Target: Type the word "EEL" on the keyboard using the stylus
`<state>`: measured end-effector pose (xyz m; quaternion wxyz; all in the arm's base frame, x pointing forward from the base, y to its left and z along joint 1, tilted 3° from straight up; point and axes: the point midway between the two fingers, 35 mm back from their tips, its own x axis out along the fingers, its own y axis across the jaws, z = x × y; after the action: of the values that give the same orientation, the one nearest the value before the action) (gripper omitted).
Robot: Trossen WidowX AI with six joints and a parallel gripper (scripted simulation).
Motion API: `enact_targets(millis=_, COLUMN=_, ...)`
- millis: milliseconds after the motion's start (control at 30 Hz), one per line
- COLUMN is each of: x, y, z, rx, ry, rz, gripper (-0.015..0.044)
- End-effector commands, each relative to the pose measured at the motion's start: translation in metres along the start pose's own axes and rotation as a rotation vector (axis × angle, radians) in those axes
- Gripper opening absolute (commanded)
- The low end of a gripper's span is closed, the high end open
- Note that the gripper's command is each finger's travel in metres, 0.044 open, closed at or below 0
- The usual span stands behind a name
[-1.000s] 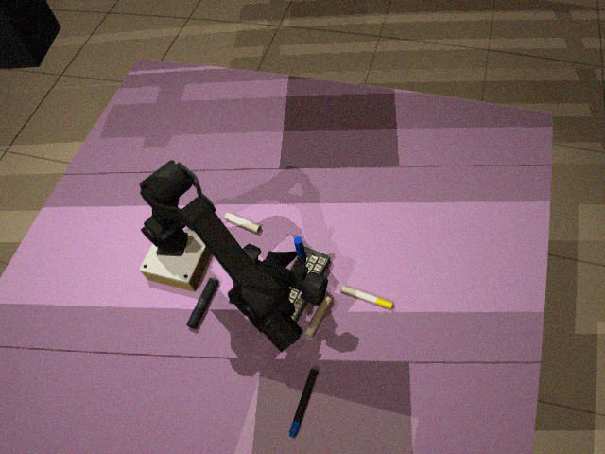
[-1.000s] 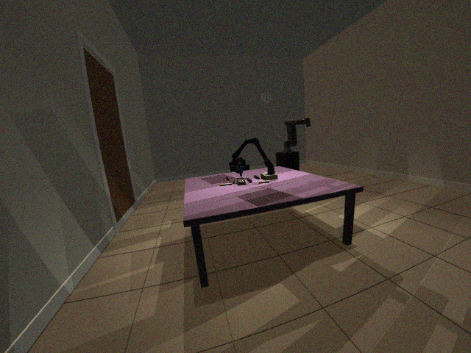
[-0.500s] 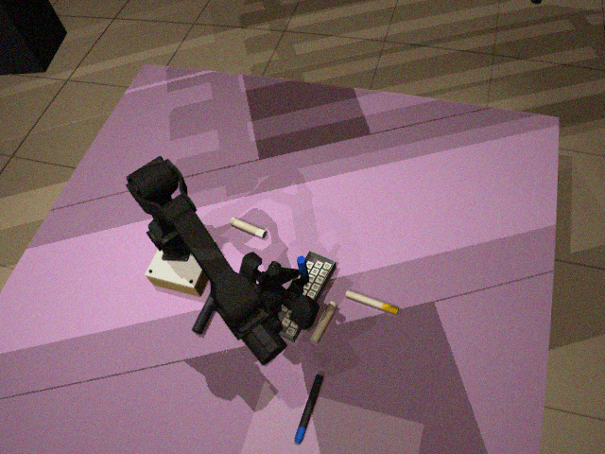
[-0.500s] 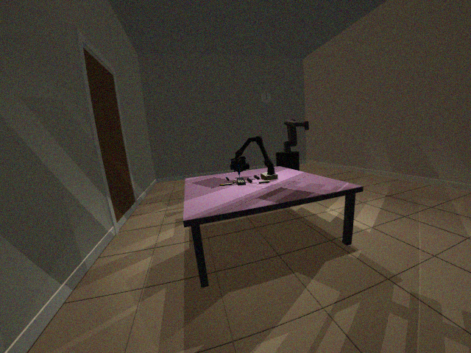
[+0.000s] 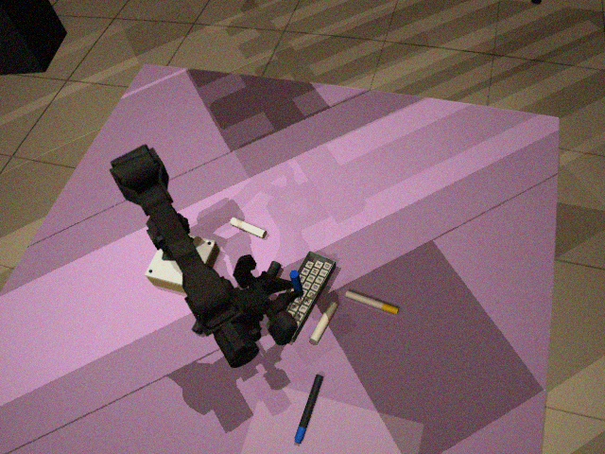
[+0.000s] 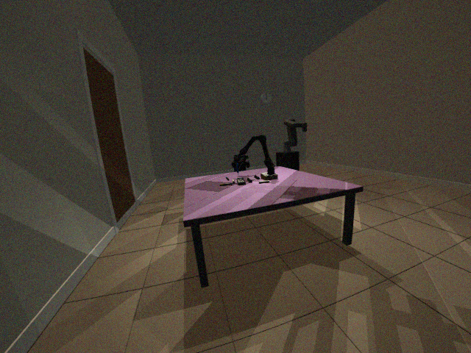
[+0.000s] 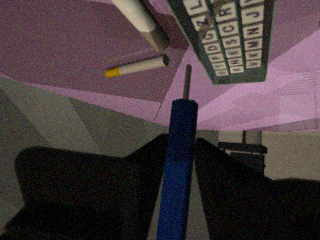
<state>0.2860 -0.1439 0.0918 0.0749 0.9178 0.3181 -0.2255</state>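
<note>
Blue stylus (image 5: 295,280) gripped upright in jaws, over keyboard (image 5: 312,291) left edge; pens scattered nearby on purple desk (image 5: 440,195).

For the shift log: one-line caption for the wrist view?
Pincer gripping blue stylus, tip off the keyboard edge.

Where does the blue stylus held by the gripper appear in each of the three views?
Top: the blue stylus is just below centre, standing at the left edge of the keyboard, pinched in the gripper.
Exterior: far away at mid-frame, a tiny blue speck under the arm's wrist, above the table.
Wrist: a blue shaft rising from bottom centre, thin tip pointing up.
Shared landmark: the keyboard, beside the stylus tip in every view.
</note>
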Motion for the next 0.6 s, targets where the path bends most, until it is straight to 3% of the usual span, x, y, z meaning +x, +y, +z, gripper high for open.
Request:
enact_targets(millis=0, x=-0.001, y=-0.001, z=0.000, rx=0.012, ry=0.006, rz=0.007, gripper=0.0000)
enact_targets(millis=567, x=0.015, y=-0.002, z=0.027, rx=0.013, ry=0.007, rz=0.007, gripper=0.0000)
